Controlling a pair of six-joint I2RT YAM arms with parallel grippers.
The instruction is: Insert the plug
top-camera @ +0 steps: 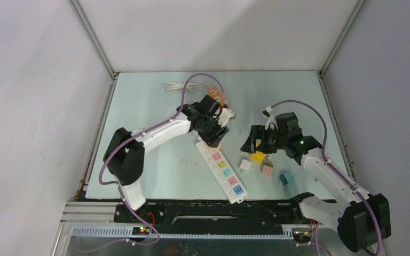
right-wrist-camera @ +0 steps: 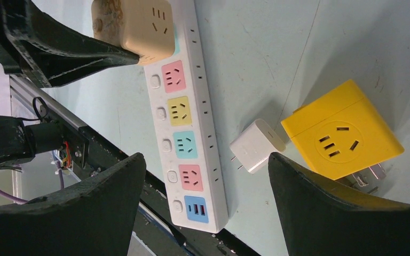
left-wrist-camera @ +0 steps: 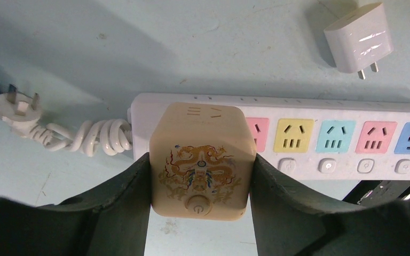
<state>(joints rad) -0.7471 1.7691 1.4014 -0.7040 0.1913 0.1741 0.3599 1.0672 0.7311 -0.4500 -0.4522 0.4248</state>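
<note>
Reading the beige cube adapter first: it is held above the cord end of the power strip, not yet on a socket. From the left wrist view its base looks still clear of the strip's face.

- Left fingers clamp it on both flanks, roughly half spread, pads flat on the cube's sides.
- The pins are not yet home, as the cube is still above the strip.
- My judgement: the insertion has not yet begun. Seating and the release are not yet done.
- The four coloured sockets and the USB block further along the strip are empty.
- The strip's own coiled cord trails off on the surface beside it, its plug lying loose.
- Right fingers are spread wide and hold nothing. They hang above a yellow cube adapter and a white charger, both lying loose on the surface near the strip.
- If those two count toward the task, they are left to do.
</note>
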